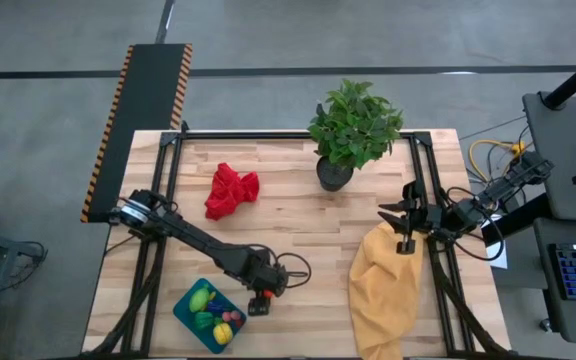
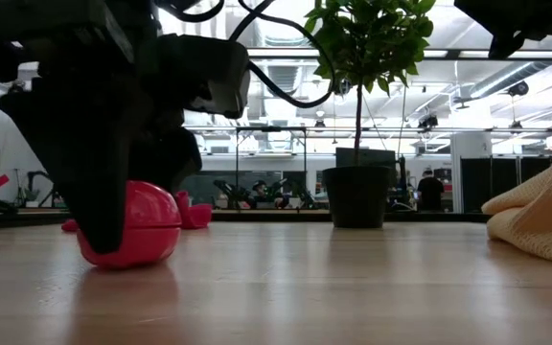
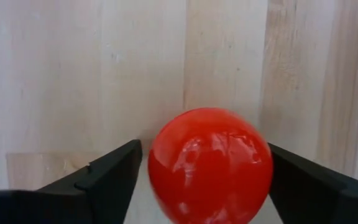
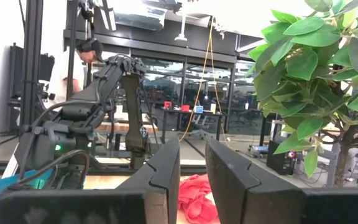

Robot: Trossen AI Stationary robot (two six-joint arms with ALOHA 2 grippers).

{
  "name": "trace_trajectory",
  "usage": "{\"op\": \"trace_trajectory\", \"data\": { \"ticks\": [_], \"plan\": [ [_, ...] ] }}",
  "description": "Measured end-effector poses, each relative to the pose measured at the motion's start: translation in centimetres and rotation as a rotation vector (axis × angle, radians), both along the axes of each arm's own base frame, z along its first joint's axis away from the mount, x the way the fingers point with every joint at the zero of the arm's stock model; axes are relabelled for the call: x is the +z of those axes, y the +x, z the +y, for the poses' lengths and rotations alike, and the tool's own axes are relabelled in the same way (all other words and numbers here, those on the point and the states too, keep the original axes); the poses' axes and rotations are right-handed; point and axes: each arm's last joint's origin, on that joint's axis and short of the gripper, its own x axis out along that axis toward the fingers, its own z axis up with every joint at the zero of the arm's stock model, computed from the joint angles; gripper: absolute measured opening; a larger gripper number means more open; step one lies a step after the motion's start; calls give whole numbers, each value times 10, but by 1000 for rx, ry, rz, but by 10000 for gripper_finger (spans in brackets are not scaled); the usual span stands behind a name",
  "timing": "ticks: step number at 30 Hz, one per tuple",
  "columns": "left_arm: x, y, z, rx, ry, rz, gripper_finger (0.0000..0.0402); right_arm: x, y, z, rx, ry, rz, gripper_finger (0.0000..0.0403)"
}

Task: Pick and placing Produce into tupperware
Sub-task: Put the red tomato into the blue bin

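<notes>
The glossy red round toy fruit [image 3: 210, 167] looks like light, hollow, stiff plastic; its smooth curved skin will probably be slippery, so the safest hold is across its widest part, with the pads level and opposite each other. It rests on the pale wooden table [image 1: 298, 215], near the front edge and just to the right of the shallow teal-blue square plastic container [image 1: 187, 315], which already holds green, yellow and pink toy pieces [image 1: 215, 312].

The left gripper [image 1: 261, 296] is down at the table with the fruit between its two dark fingers [image 3: 107, 171]. The fingers stand wide; in the left wrist view they come right up to the ball on each side, so it is bracketed, though perhaps not yet squeezed.

The right gripper [image 1: 405, 222] waits at the right side, above the mustard-yellow cloth [image 1: 385, 285], its fingers narrowly apart and holding nothing.
</notes>
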Motion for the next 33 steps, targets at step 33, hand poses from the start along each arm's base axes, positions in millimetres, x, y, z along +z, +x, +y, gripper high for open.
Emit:
{"op": "trace_trajectory", "data": {
  "ticks": [33],
  "plan": [
    [78,-15,-7,-5,89,148,248,0,0,0,0,0,0,68]
  ]
}}
